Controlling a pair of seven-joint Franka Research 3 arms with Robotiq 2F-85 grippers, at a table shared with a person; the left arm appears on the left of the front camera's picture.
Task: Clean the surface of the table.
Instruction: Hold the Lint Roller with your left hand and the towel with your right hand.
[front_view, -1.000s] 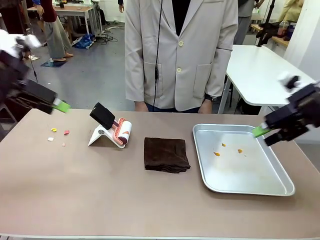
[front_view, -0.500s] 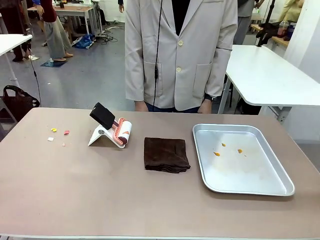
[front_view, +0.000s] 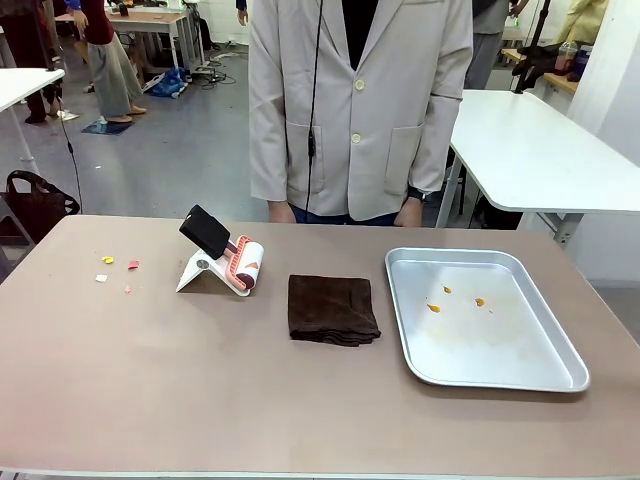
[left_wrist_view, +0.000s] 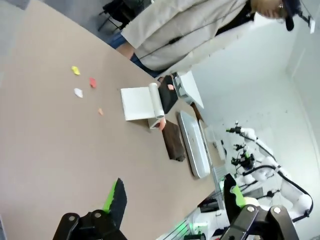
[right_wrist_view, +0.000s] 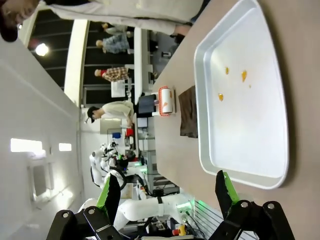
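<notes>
The brownish table (front_view: 300, 400) carries a few small coloured crumbs (front_view: 118, 268) near its far left. A lint roller on a white stand (front_view: 222, 264) sits beside them, and a folded dark brown cloth (front_view: 333, 309) lies in the middle. From the left wrist view, my left gripper (left_wrist_view: 175, 197) hangs open above the table (left_wrist_view: 50, 150), well short of the crumbs (left_wrist_view: 85, 82) and the roller stand (left_wrist_view: 142, 102). In the right wrist view, my right gripper (right_wrist_view: 167, 192) stands open short of the silver tray (right_wrist_view: 240, 125), holding nothing.
The silver tray (front_view: 500, 340) at the right holds a few orange crumbs (front_view: 433, 307). A person in a pale coat (front_view: 360, 110) stands at the far edge, hands behind the table rim. White-topped tables (front_view: 530, 140) stand beyond.
A second ago both arms showed at the left and right edges of the front view. They have since pulled out of that view. Nothing on the table has moved.
</notes>
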